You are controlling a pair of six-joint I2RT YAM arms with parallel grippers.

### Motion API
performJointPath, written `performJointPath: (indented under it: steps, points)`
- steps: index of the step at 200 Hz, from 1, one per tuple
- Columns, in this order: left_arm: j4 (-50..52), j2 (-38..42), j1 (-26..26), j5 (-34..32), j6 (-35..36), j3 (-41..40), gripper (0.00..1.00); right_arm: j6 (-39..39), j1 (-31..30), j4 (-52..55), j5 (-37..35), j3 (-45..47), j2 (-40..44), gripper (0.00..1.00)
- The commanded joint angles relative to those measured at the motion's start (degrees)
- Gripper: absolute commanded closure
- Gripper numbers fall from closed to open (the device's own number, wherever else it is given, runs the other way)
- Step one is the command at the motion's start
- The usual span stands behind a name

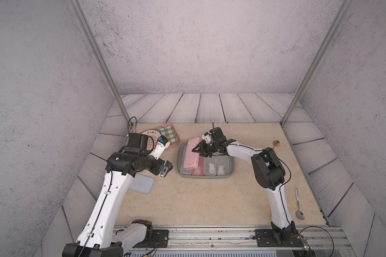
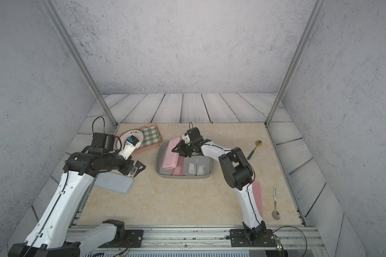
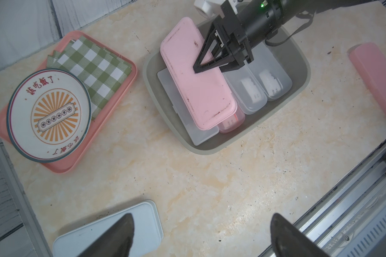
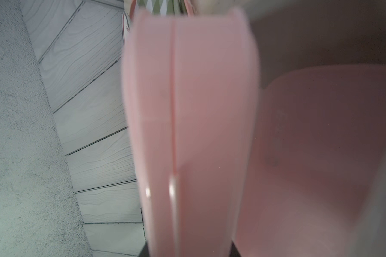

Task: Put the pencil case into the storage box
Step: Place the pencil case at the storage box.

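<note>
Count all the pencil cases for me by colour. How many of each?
Pink pencil cases: 3
Clear pencil cases: 3
Pale blue pencil case: 1
Total: 7

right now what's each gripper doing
left gripper: open, holding nothing.
right gripper: closed on the pink pencil case, over the storage box.
</note>
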State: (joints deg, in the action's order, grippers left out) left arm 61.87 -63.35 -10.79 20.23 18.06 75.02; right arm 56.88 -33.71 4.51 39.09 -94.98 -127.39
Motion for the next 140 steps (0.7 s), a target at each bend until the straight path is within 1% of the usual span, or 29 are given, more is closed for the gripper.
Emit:
performJointPath:
  steps: [1, 23, 53, 76, 86, 97, 105, 112, 119, 140]
  points:
    - [1.1, 0.4, -0.5, 0.2, -0.1, 1.7, 0.04, 1.5, -0.6, -2.7, 1.9, -2.3, -3.1, 0.96]
    - [0.5, 0.7, -1.0, -3.2, -0.7, 1.9, 0.04, 2.1, -0.8, -2.8, 2.3, -3.5, -4.9, 0.96]
    - [0.8, 1.1, -1.3, -3.0, -0.5, 2.2, 0.04, 2.4, -1.2, -2.6, 3.1, -5.2, -6.9, 0.96]
    - [0.5, 1.4, -1.4, -4.3, -0.6, 1.9, 0.05, 3.0, -1.3, -3.0, 3.9, -5.5, -7.8, 0.96]
    - [0.1, 1.5, -1.4, -5.3, -0.9, 1.6, 0.04, 3.1, -1.4, -3.0, 3.9, -5.5, -8.0, 0.94]
    - [-0.2, 1.5, -1.5, -6.2, -1.0, 1.4, 0.04, 2.8, -1.4, -2.4, 3.9, -5.6, -8.0, 0.87]
    - [-0.2, 1.6, -1.5, -6.4, -1.0, 1.4, 0.04, 2.2, -1.4, -1.5, 3.8, -5.8, -7.9, 0.78]
    - [-0.2, 1.6, -1.6, -6.3, -1.0, 1.4, 0.04, 1.4, -1.4, -0.2, 3.3, -6.0, -7.5, 0.68]
    - [0.0, 1.6, -1.6, -6.2, -1.0, 1.4, 0.04, 0.4, -1.4, 1.2, 2.7, -6.4, -7.1, 0.61]
    - [0.0, 1.6, -1.7, -6.0, -1.0, 1.4, 0.04, -2.9, -1.4, 6.6, 1.1, -7.8, -6.1, 0.47]
